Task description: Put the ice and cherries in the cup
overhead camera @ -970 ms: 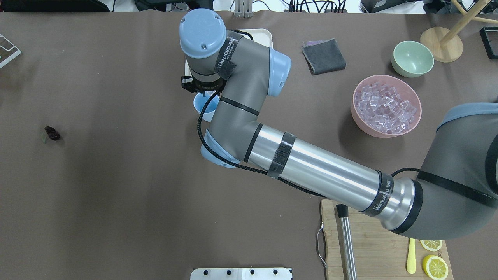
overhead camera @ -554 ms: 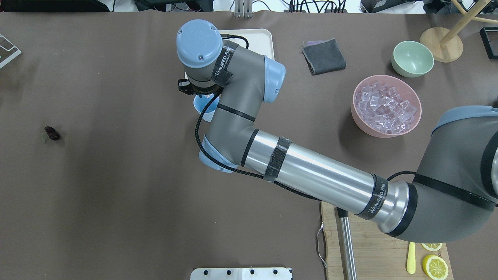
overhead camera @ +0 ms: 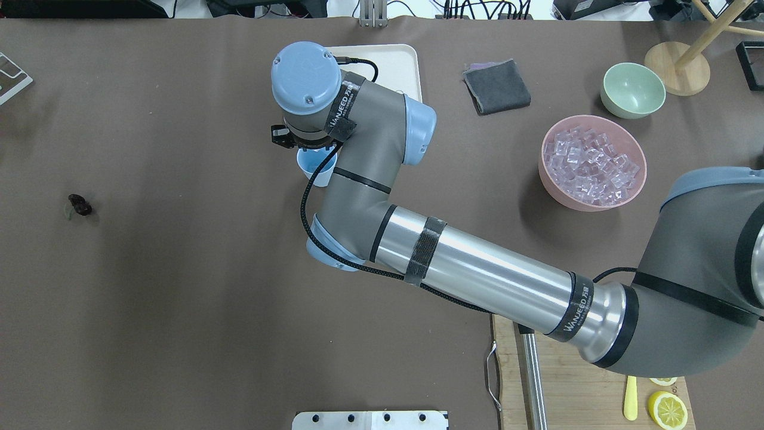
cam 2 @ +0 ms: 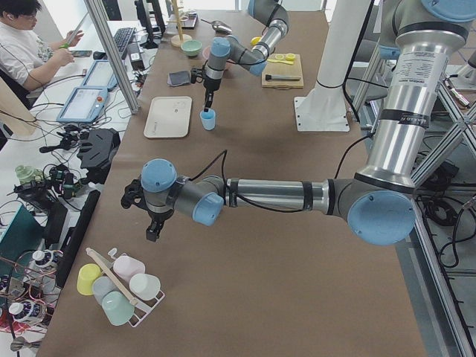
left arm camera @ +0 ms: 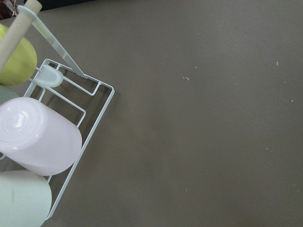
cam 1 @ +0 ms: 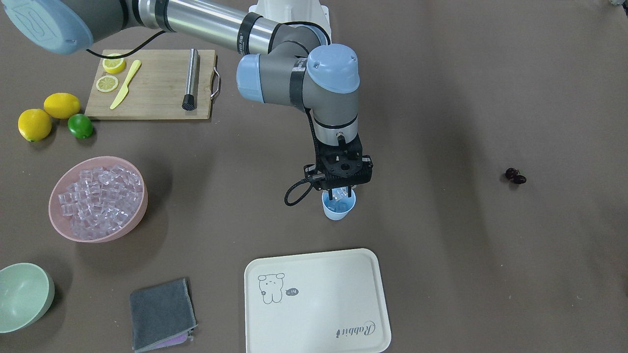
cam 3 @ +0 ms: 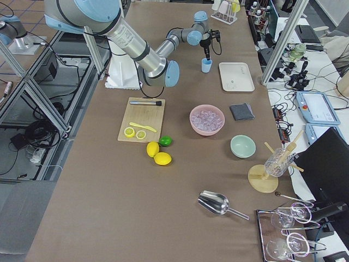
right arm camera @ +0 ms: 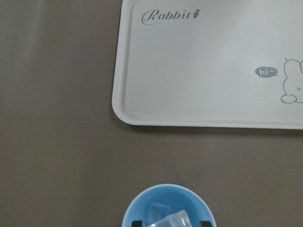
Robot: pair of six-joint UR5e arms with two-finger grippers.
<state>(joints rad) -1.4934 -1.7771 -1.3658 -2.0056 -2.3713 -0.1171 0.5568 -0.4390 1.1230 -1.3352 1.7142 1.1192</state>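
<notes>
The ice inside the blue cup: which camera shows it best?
The right wrist-mounted view: it looks straight down into the cup and shows ice inside. The front-facing view shows one cube at the rim between the right gripper fingers. In the overhead view the arm hides it.

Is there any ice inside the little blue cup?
Yes, the right wrist view shows clear ice cubes sitting inside the blue cup.

Robotics laboratory: aluminium framing (cam 2: 111, 56) is standing beside a brown-covered table (cam 2: 297, 297), cables (cam 2: 56, 182) are trailing along the floor, and an operator (cam 2: 26, 44) is sitting at a side desk.
</notes>
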